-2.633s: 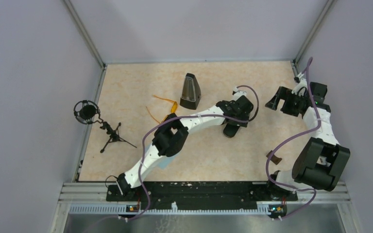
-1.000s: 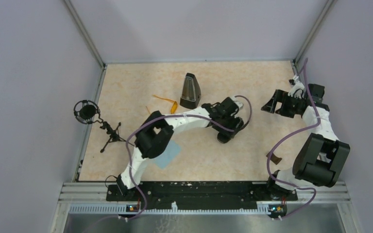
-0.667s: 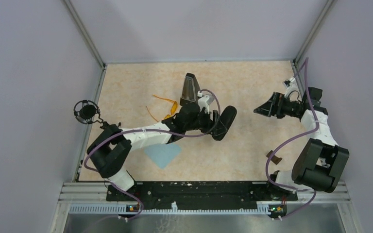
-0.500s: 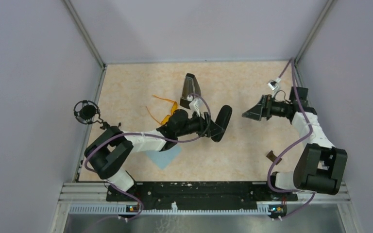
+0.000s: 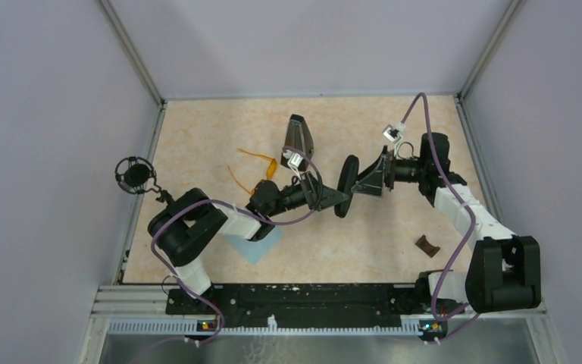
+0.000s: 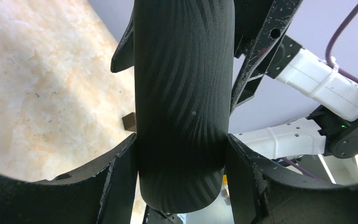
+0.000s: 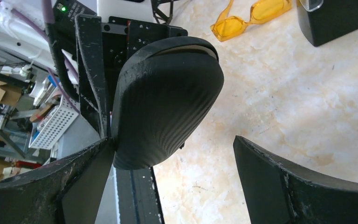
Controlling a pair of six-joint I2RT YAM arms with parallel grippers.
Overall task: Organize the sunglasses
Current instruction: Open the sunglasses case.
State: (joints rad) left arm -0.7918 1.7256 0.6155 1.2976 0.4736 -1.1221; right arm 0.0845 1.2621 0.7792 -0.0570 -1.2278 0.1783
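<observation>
Left gripper (image 6: 181, 151) clamped the black ribbed oblong case (image 6: 182, 93), right gripper (image 7: 186, 184) spread wide; translucent orange sunglasses (image 7: 230, 26) lay unstowed.

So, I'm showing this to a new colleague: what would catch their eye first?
The black glasses case, held in mid-air above the table by the left gripper, with the right gripper open around its other end. Then the orange sunglasses, lying on the table beside a black metronome.

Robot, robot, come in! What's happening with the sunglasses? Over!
Left end effector shut on black case. Right end effector open, around its other end. Sunglasses loose on table, metronome close beside.
</observation>
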